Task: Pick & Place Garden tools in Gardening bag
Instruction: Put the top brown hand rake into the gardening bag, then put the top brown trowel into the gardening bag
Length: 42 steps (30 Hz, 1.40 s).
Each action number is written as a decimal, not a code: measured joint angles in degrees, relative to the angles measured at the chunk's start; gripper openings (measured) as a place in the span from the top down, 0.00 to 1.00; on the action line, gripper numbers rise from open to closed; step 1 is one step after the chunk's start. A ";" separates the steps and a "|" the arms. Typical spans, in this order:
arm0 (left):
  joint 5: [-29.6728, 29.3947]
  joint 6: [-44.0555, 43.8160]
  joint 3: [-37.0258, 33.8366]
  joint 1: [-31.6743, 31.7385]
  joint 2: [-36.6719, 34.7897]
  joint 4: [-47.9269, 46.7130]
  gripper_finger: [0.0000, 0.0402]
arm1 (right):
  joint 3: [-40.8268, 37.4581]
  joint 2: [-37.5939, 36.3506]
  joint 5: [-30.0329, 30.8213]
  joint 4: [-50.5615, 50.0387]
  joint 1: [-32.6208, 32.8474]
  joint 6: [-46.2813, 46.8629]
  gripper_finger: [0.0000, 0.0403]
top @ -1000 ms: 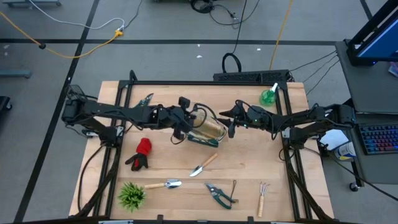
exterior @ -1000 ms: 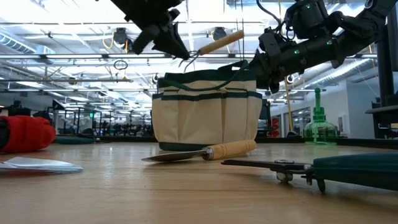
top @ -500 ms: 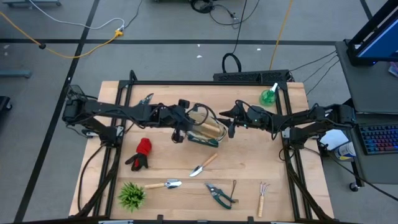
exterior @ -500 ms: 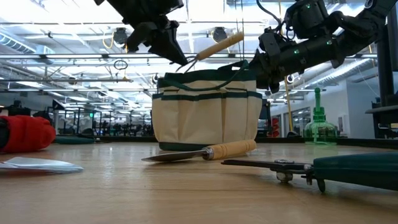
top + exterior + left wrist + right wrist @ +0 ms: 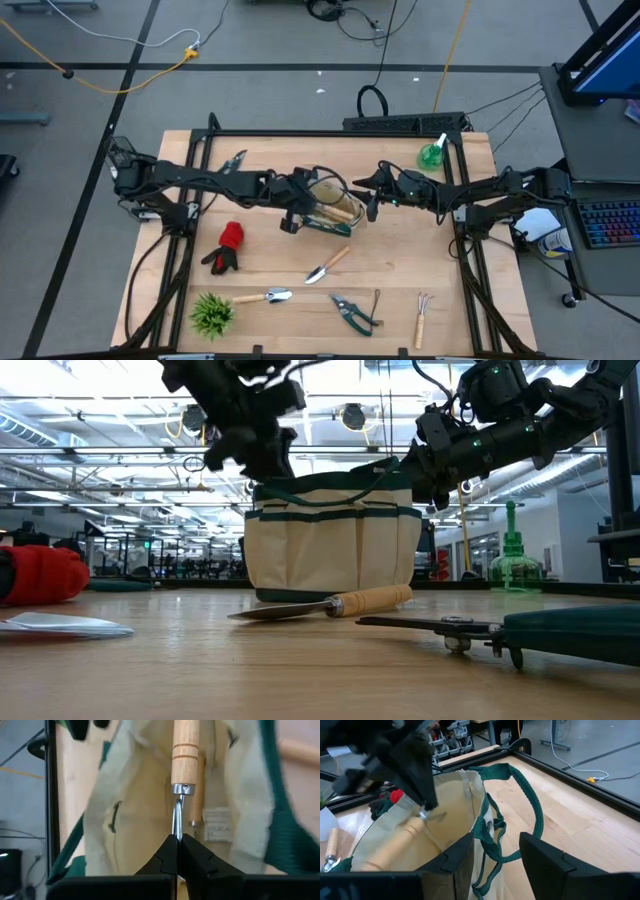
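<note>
The cream gardening bag (image 5: 332, 208) with green trim stands upright on its base at the table's middle. My left gripper (image 5: 176, 841) is over the bag's left rim, slanting down into its mouth, shut on a wooden-handled tool (image 5: 186, 750). A second wooden handle (image 5: 198, 790) lies inside the bag. My right gripper (image 5: 496, 851) stands open at the bag's right rim (image 5: 479, 827), with the green handle strap (image 5: 492, 847) between its fingers. My left gripper pinches the tool's thin metal shank (image 5: 177, 817) between its two fingertips, just below the wooden handle. The fingers slant down from the table's left and lie along the tool. The handle (image 5: 395, 845) points ahead into the bag, below its rim. My right gripper straddles the rim; I cannot tell whether it touches it.
On the near half of the table lie a red-and-black glove (image 5: 228, 246), a trowel (image 5: 328, 265), a second trowel (image 5: 262, 297), a spiky green plant (image 5: 211, 313), pruners (image 5: 352, 312) and a small fork (image 5: 423, 316). A green spray bottle (image 5: 432, 155) stands far right; more pruners (image 5: 235, 160) lie far left.
My left gripper has sunk toward the bag's left rim and tipped further downward, still shut on the tool. The tool's wooden handle, which stuck up above the bag's rim, has gone down inside the bag.
</note>
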 joint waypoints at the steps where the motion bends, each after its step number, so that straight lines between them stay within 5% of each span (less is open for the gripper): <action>1: -0.84 0.18 0.00 0.04 0.41 -0.10 0.98 | 0.00 0.00 0.00 0.02 0.00 0.00 0.63; 5: -4.69 -0.49 0.02 1.26 1.82 -1.33 0.98 | 0.00 0.00 0.00 0.01 0.00 0.00 0.63; 26: -4.08 0.98 0.13 5.82 10.32 -1.87 0.98 | 0.00 -0.04 -0.07 -1.14 -0.02 0.00 0.63; 34: -4.08 1.15 0.13 5.96 9.98 -1.55 0.81 | 0.00 -0.04 -0.04 -1.29 -0.02 0.00 0.63; 42: -4.78 1.09 0.07 5.95 9.98 0.33 0.79 | 0.00 -0.04 -0.08 -2.71 0.29 -1.98 0.63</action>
